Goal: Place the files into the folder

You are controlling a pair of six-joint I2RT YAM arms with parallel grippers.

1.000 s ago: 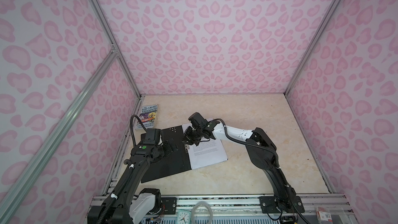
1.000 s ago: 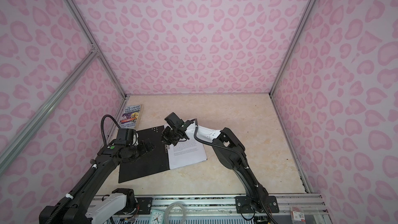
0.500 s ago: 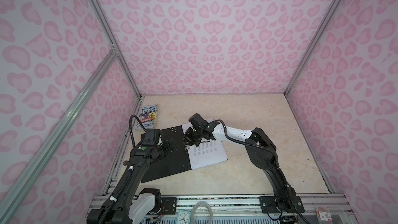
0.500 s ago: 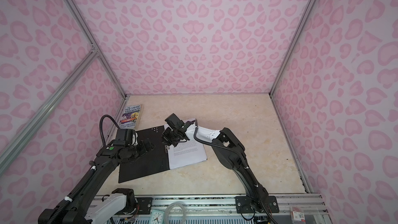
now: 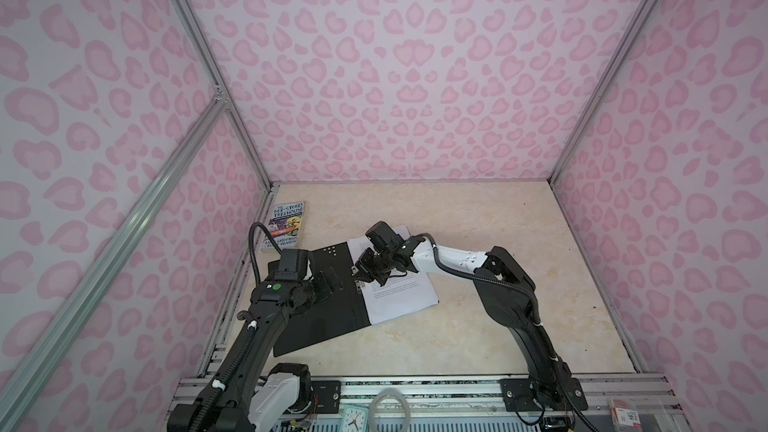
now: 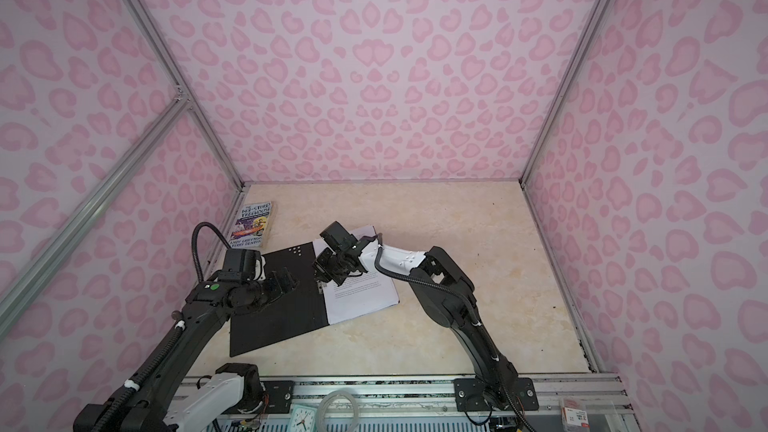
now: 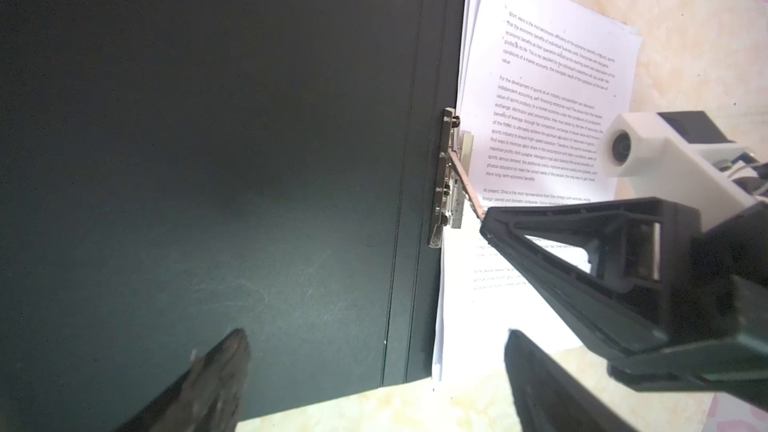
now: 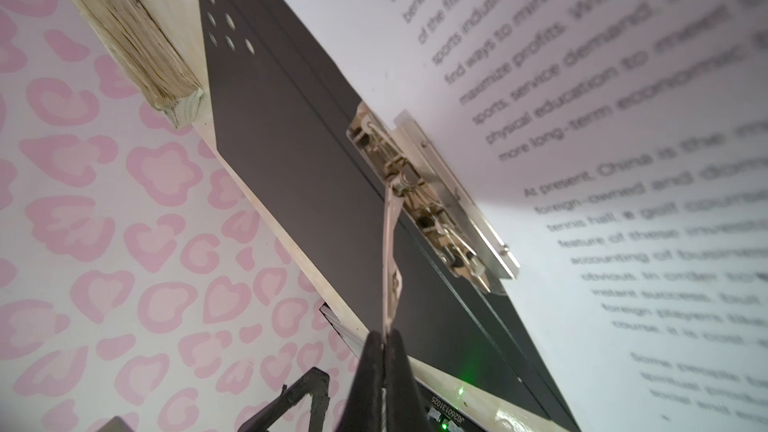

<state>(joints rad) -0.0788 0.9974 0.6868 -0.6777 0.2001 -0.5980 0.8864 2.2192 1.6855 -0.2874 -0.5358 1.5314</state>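
- so, where are the files (image 5: 399,301)?
- flat in the open folder (image 5: 320,317), thin, floppy, grab an edge. right jaws pinch the stiff clip lever (image 8: 390,251); left jaws spread, empty.

The folder (image 7: 208,139) looks matt, its clip (image 7: 444,184) shiny metal, the files (image 7: 548,89) paper, tabletop (image 5: 457,222) perhaps stone.

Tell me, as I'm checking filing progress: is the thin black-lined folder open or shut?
Open. The folder lies spread flat, black inside facing up, metal clip exposed, printed white paper sheets beside it.
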